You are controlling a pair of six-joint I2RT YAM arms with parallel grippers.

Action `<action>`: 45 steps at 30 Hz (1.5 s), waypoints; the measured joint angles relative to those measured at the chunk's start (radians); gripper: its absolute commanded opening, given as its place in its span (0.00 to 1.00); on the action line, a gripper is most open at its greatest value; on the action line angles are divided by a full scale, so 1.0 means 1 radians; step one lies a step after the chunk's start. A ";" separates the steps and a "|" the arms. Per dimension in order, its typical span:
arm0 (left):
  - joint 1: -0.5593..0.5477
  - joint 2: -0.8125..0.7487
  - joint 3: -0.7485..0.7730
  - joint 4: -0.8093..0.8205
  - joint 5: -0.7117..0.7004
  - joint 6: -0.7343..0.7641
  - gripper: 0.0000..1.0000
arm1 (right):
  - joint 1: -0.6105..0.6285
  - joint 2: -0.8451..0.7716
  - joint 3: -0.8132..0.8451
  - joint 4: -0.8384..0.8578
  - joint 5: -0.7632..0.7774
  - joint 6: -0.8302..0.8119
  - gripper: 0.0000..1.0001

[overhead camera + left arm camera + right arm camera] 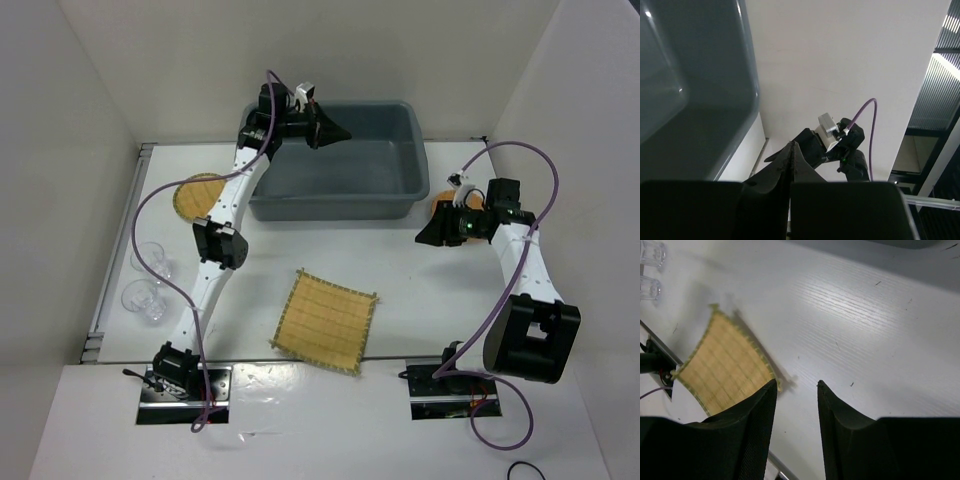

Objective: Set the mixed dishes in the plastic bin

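The grey plastic bin (330, 208) stands at the back of the table, and the left wrist view shows its wall (695, 100). My left gripper (345, 134) (792, 146) hangs shut over the bin's left part with nothing in it. A square yellow woven mat (325, 320) (722, 367) lies at the front middle. My right gripper (421, 238) (796, 384) is open and holds nothing, above the table to the right of the mat. A yellow round disc (198, 197) lies left of the bin, partly under the left arm. An orange disc (441, 201) peeks out behind the right arm.
Two clear glasses (150, 262) (146, 302) stand at the table's left edge, and the right wrist view also shows a glass (651, 252) at its top left. White walls close in the table on three sides. The right arm (842, 145) shows beyond my left fingers.
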 measured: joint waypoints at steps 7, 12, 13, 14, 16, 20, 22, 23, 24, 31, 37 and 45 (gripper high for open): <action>0.000 -0.019 0.002 -0.131 -0.006 0.145 0.00 | 0.000 0.001 -0.003 0.000 -0.031 -0.019 0.48; -0.005 -0.077 0.002 -0.290 -0.056 0.294 0.00 | 0.018 0.003 -0.003 -0.003 -0.051 -0.039 0.53; -0.006 -0.096 0.002 -0.331 -0.083 0.337 0.00 | 0.028 0.003 -0.003 -0.006 -0.054 -0.048 0.54; -0.009 -0.118 0.002 -0.368 -0.106 0.377 0.00 | 0.043 0.003 -0.003 -0.013 -0.057 -0.065 0.58; -0.017 -0.172 0.002 -0.465 -0.176 0.477 0.12 | 0.083 0.003 0.000 -0.034 -0.061 -0.117 0.64; -0.069 -0.327 -0.054 -0.680 -0.399 0.714 0.34 | 0.198 0.003 0.039 -0.128 0.005 -0.266 0.78; -0.113 -0.455 -0.206 -0.733 -0.448 0.809 0.45 | 0.254 0.002 0.056 -0.168 0.036 -0.341 0.83; -0.132 -0.511 -0.274 -0.753 -0.456 0.843 0.68 | 0.280 0.002 0.061 -0.189 0.046 -0.369 0.85; -0.156 -0.557 -0.335 -0.766 -0.467 0.869 1.00 | 0.309 0.003 0.065 -0.214 0.059 -0.403 0.85; -0.218 -0.998 -1.196 -0.538 -0.519 0.784 1.00 | 0.442 0.258 0.172 -0.375 0.051 -0.585 0.88; -0.130 -1.486 -1.937 -0.368 -0.569 0.561 1.00 | 0.449 0.450 0.187 -0.409 0.064 -0.603 0.90; -0.222 -1.588 -2.242 -0.119 -0.519 0.463 1.00 | 0.513 0.501 0.196 -0.409 0.062 -0.564 0.90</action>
